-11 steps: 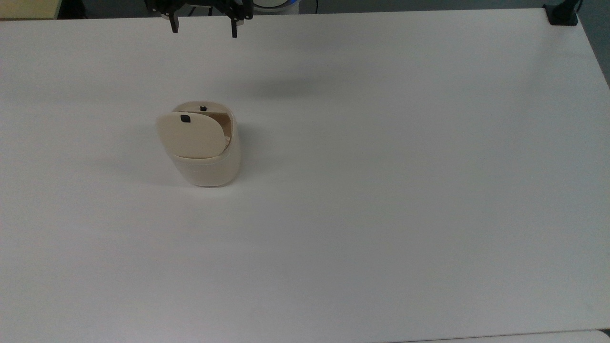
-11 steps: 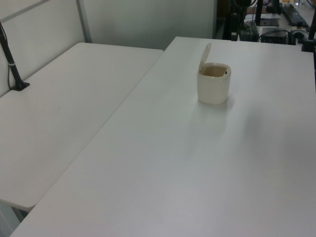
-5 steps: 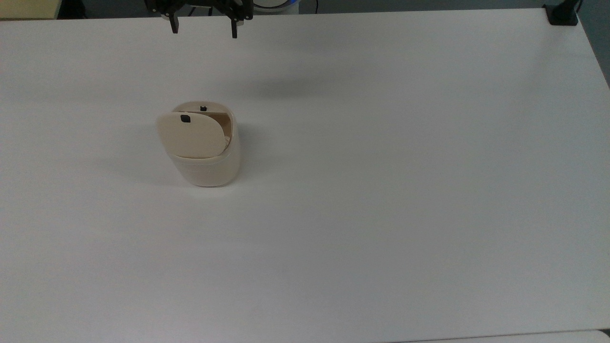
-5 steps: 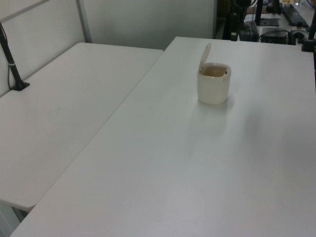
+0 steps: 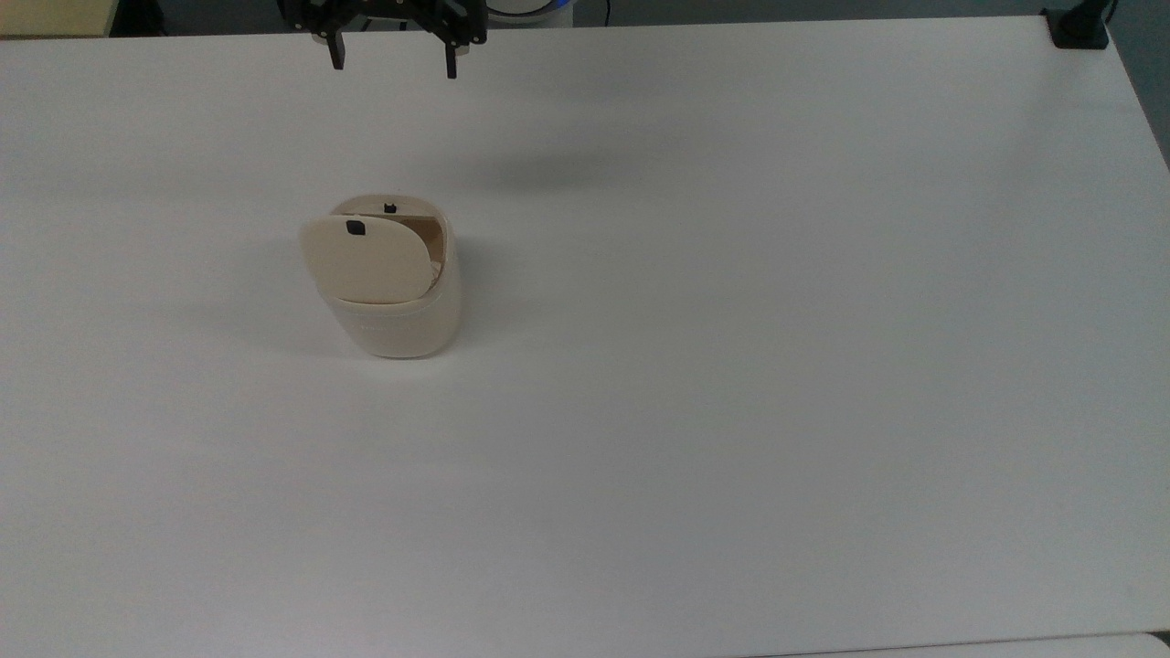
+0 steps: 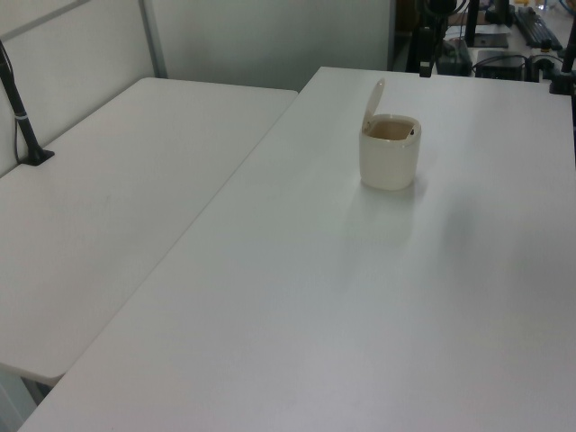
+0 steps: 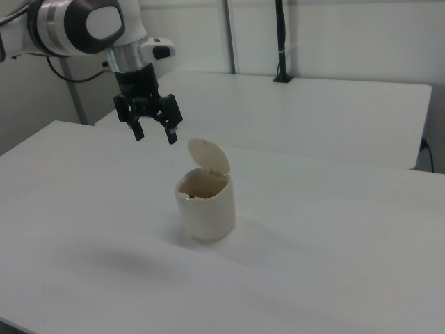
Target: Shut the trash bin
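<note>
Here the trash bin (image 5: pixel 395 306) stands upright on the white tabletop (image 5: pixel 731 366), towards the top view's left, with its lid (image 7: pixel 208 156) swung up on its hinge so the inside is open to view. The gripper (image 7: pixel 154 134) hangs in the air above the tabletop, apart from the bin and to the right view's left of the raised lid, its fingers (image 7: pixel 171 133) spread wide and holding nothing.
</note>
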Robot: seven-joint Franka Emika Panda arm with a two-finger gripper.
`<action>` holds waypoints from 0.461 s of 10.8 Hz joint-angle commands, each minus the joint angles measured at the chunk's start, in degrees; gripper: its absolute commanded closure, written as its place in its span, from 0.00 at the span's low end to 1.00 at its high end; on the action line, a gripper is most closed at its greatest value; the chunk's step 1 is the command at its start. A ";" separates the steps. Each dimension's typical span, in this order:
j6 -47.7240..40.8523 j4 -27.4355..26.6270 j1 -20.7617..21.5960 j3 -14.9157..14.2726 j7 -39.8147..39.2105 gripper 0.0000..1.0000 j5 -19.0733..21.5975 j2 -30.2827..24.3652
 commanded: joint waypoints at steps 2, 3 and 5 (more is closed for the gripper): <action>0.84 -0.69 0.46 0.17 0.89 0.00 -0.38 -0.27; 0.67 -0.69 0.54 0.17 0.90 0.00 -0.38 -0.28; 0.58 -0.69 0.55 0.17 0.90 0.00 -0.38 -0.28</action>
